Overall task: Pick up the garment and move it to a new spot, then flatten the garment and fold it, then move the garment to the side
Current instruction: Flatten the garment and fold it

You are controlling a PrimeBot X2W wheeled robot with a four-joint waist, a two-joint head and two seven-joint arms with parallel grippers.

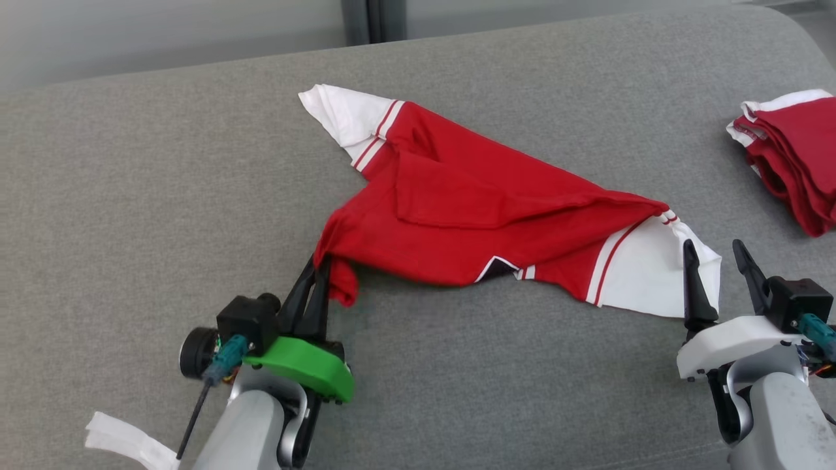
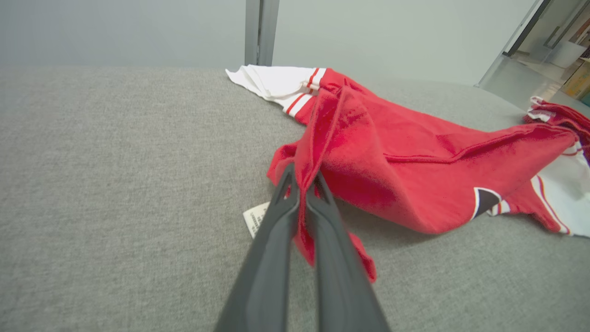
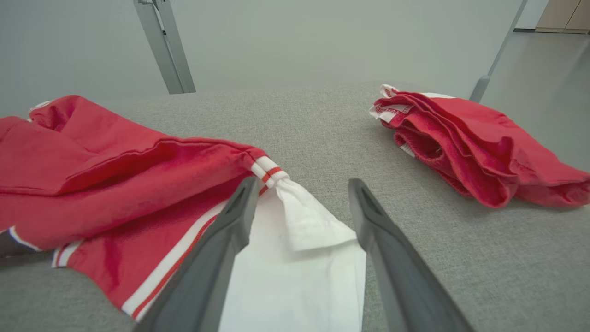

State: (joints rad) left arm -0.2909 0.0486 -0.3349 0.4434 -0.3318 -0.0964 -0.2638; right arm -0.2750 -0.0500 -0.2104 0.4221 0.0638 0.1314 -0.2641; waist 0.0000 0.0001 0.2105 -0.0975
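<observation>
Garment [image 1: 470, 215], red with white striped sleeves, lies rumpled, possibly twisted.

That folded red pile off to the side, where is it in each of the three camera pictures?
Head view: folded red pile at the right edge, upper half.
Left wrist view: pile small at the far right edge.
Right wrist view: pile large at the upper right.
Shared landmark: the white sleeve of the garment, nearest the pile.

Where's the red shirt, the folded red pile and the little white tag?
red shirt [image 1: 470, 215], head view, on its red middle.
folded red pile [image 3: 484, 138], right wrist view, on its top layer.
white tag [image 2: 255, 216], left wrist view, on its printed face.
</observation>
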